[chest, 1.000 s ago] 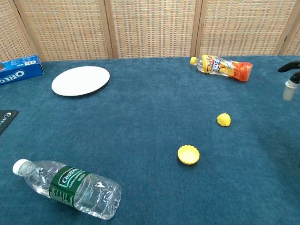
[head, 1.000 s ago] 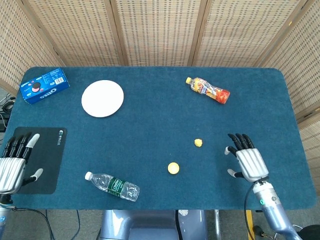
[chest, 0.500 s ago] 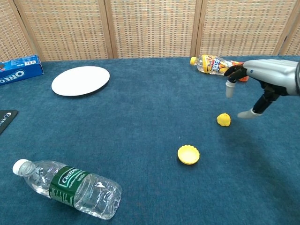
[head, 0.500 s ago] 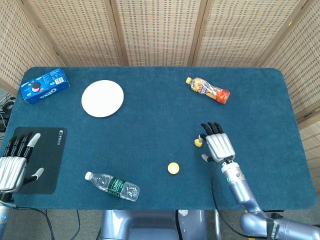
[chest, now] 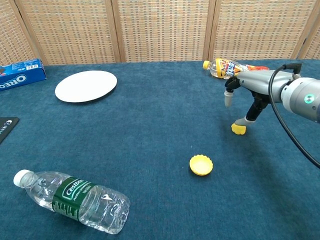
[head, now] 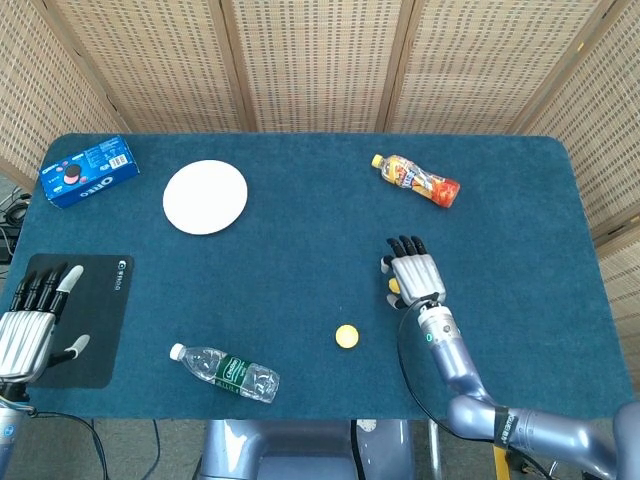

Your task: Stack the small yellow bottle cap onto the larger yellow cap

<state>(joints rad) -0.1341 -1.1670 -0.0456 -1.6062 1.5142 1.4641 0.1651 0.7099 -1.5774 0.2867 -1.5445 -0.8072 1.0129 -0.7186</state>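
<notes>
the right hand point(chest: 252, 92), fingers apart and grasping nothing, is hovering right over the small yellow bottle cap point(chest: 239, 129), thumb tip touching it, while the larger yellow cap point(chest: 201, 165) is lying nearer the robot and leftward.

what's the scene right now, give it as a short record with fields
small cap: small yellow bottle cap on the blue table, under the right hand
large cap: larger yellow cap lying open side up, apart from the small one, nearer the robot
right hand: right hand above the small cap, fingers spread, thumb tip at the cap; not gripping it yet
left hand: left hand open over the black mat, holding nothing
stacking: not done
other items: water bottle, juice bottle, white plate, Oreo box
</notes>
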